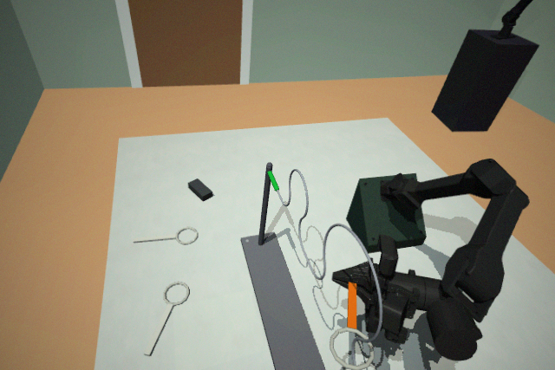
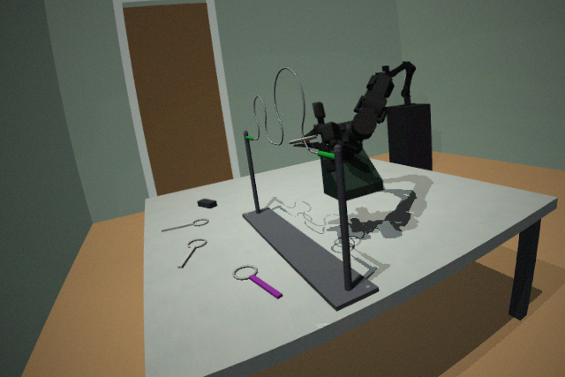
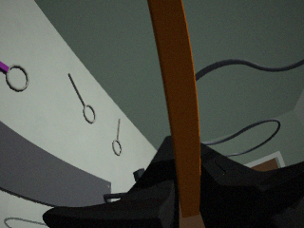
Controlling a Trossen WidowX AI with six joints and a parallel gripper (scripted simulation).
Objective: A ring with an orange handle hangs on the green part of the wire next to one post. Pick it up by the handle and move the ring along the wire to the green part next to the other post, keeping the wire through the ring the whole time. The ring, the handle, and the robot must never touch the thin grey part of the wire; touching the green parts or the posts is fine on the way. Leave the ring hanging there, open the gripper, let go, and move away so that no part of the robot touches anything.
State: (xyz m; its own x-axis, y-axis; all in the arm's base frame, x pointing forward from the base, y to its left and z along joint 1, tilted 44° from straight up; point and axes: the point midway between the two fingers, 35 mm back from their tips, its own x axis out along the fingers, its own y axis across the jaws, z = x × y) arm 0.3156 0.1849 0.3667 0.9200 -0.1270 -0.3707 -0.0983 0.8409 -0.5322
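Observation:
The orange handle (image 1: 352,305) (image 3: 178,95) is held in my gripper (image 1: 345,277) (image 3: 176,141), which is shut on it near the end away from the ring. The pale ring (image 1: 332,344) (image 2: 298,139) is nearly flat, around the grey wire (image 1: 336,224) (image 2: 274,90) (image 3: 237,61) at the foot of the tall loop. Whether it touches the wire is unclear. The near green part (image 2: 326,154) joins the near post (image 2: 342,217), a little beyond the ring. The far green part (image 1: 273,180) (image 2: 249,138) is at the far post (image 1: 264,209) (image 2: 252,172).
The grey base (image 1: 277,294) (image 2: 297,245) bears both posts. Two pale ring tools, a purple-handled ring (image 2: 266,286) and a black block (image 1: 200,189) (image 2: 207,203) lie beside it. A dark green block (image 1: 389,213) stands behind my gripper. The tall loop rises close to my gripper.

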